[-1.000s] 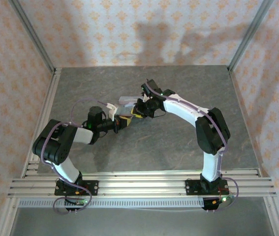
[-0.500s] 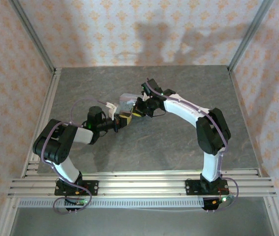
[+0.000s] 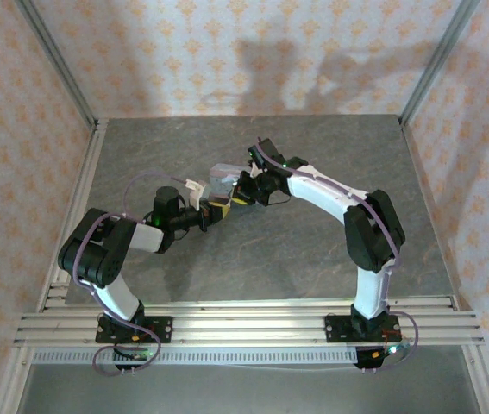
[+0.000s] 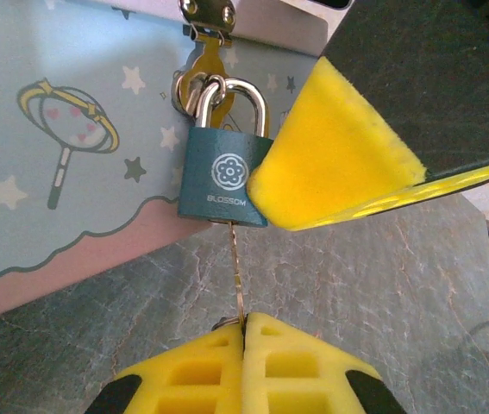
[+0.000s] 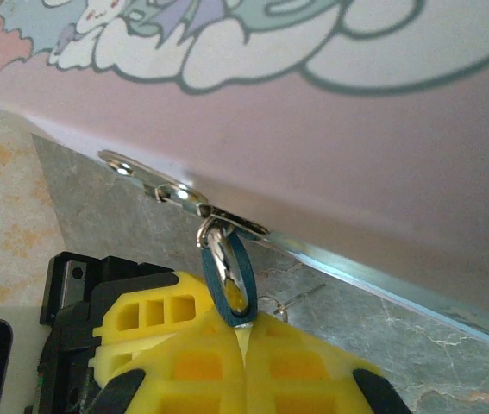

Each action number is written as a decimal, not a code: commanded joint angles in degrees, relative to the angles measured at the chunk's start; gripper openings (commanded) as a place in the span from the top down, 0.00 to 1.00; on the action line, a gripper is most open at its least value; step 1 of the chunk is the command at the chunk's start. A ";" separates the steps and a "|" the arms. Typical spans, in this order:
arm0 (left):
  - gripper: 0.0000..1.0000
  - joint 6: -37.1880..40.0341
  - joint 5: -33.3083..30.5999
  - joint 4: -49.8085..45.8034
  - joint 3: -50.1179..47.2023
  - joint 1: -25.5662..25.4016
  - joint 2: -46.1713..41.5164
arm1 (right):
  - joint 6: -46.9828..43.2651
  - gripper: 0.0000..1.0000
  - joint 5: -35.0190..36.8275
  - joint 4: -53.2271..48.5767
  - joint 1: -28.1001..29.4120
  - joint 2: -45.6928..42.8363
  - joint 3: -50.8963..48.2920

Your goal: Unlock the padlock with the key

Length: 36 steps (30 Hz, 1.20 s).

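1. Left wrist view: the left gripper (image 4: 244,329) has its yellow tips pressed together on the head of the key (image 4: 236,267). The thin blade runs straight up from them into the underside of the padlock (image 4: 225,177). The key does not look seated yet, so I judge the step in hand to be pushing it in, before the turn.
2. The turn is best made by rolling the left wrist about the blade's own line. Any sideways swing would likely bend so thin a sliver or lever it out of the keyway. The grip should be firm, with no pull away from the lock during the twist.
3. The padlock hangs by its shackle (image 4: 263,112), which looks closed, from the hasp (image 4: 205,56) on the tin (image 4: 63,164), above the grey tabletop (image 4: 382,276). In the top external view the tin sits a little left of the tabletop's middle, nearer the far edge than the near one, and both grippers meet at it.
4. Right of the lock body, one yellow finger (image 4: 330,168) of the right gripper (image 5: 244,326) touches its side. The right wrist view shows that gripper clamped on the body, seen edge-on. It should brace hard against the twist, or the lock will likely spin with the key.
5. Once the shackle springs, the right gripper can draw the body off it.
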 commanded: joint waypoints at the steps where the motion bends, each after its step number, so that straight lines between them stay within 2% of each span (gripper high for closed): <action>1: 1.00 -1.12 0.49 1.34 1.44 0.44 0.96 | -0.19 0.95 1.26 0.89 -0.18 -2.78 -1.13; 8: 1.00 -5.32 5.76 2.44 4.07 1.90 4.43 | -0.56 1.00 1.00 3.41 -0.19 -3.38 -3.63; 12: 1.00 -9.21 8.47 7.64 4.32 3.09 6.91 | -0.70 1.00 0.32 5.77 -0.20 -3.81 -5.21; 25: 1.00 -11.85 14.70 5.84 8.20 3.28 10.18 | -1.17 1.00 -2.58 14.25 -0.25 -4.31 -10.37; 36: 1.00 -7.35 10.25 -3.31 8.12 4.51 9.39 | 0.25 1.00 -2.67 19.24 -1.07 -5.14 -15.50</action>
